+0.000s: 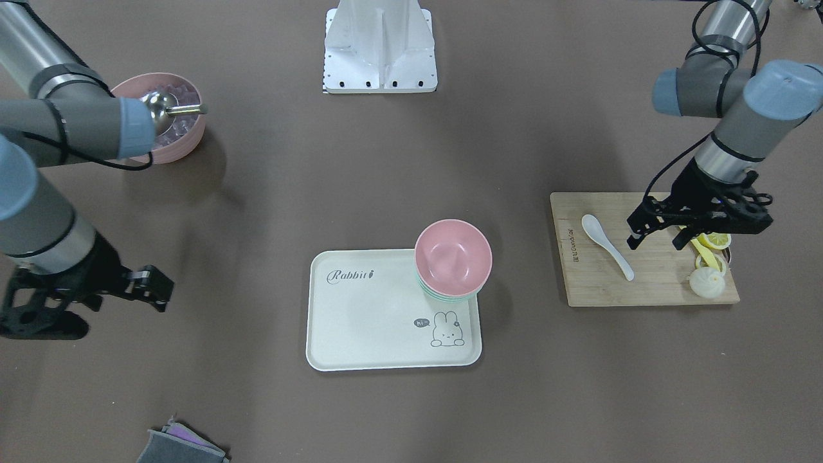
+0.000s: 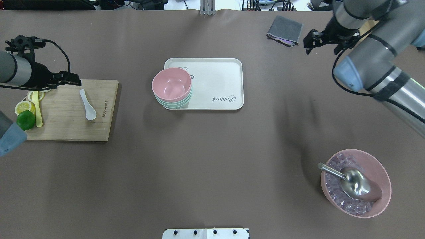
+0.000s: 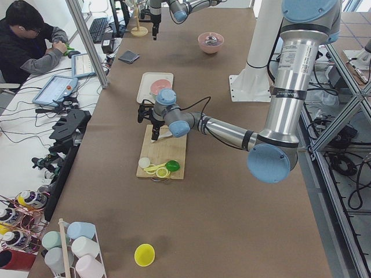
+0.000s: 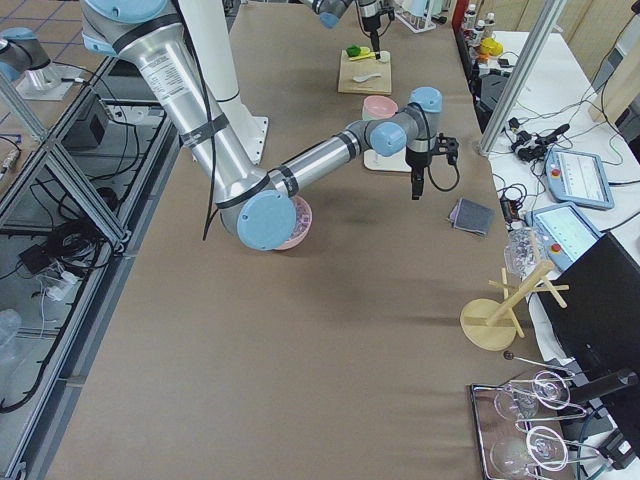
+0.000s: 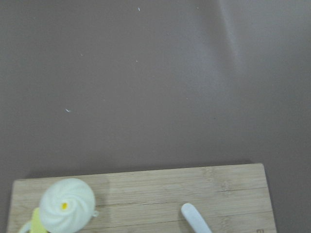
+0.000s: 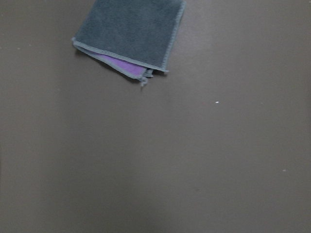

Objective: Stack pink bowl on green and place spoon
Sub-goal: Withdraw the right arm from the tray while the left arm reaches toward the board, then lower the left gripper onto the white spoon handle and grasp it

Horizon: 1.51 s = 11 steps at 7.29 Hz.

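My left arm (image 1: 730,145) reaches out on the left side, elbow folded. My left gripper (image 1: 656,239) hangs from it aimed downward, jaws spread, holding nothing. My right arm (image 2: 378,53) stretches to the far right, where my right gripper (image 2: 321,49) hovers, jaws likewise apart and empty.
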Available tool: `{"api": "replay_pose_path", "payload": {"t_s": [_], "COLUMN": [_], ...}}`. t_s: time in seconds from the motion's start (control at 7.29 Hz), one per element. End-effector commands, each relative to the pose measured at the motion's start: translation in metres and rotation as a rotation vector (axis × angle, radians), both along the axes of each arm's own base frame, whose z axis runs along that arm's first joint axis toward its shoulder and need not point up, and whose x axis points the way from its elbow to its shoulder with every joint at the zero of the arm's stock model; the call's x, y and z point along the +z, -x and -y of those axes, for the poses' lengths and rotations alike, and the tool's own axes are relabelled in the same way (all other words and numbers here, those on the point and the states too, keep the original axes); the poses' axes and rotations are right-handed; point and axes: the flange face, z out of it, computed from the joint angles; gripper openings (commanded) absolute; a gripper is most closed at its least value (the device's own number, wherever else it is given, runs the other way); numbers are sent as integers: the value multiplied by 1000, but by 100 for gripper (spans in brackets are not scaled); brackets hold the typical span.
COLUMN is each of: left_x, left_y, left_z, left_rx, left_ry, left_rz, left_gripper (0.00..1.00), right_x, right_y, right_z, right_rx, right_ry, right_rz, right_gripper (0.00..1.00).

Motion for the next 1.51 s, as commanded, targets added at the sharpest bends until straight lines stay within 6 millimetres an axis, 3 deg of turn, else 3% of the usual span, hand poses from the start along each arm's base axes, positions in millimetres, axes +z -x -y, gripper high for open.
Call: {"api": "replay_pose_path", "payload": {"t_s": [0.0,0.14,0.27,0.55,0.82,0.96,1.37], "left_x": [8,17,19,19,15,1,0], "left_y": [-9,-6,-22,-44,-59,-74,-99], "left_z": [-4,-2,-9,-13,-19,-15,-28], "left_rx": [-96,-152,-202,-246,-274,-268,-264], "left_ry": [71,104,135,181,203,208,168], "left_rz": [7,49,66,74,64,66,97], "left_gripper": [93,93,92,89,79,73,62], "right_x": [79,100,137,200,257,267,269], "right_y": [-102,-142,-199,-280,-306,-310,-311], "right_z": [-9,-11,-23,-65,-111,-120,-121], "right_rx": [-79,-75,-83,-60,-27,-25,-27], "right_ry": [-41,-52,-68,-38,47,52,53], "right_rz": [-5,-13,-31,-20,-71,-105,-107], "right_gripper": [100,100,100,100,100,100,100]}}
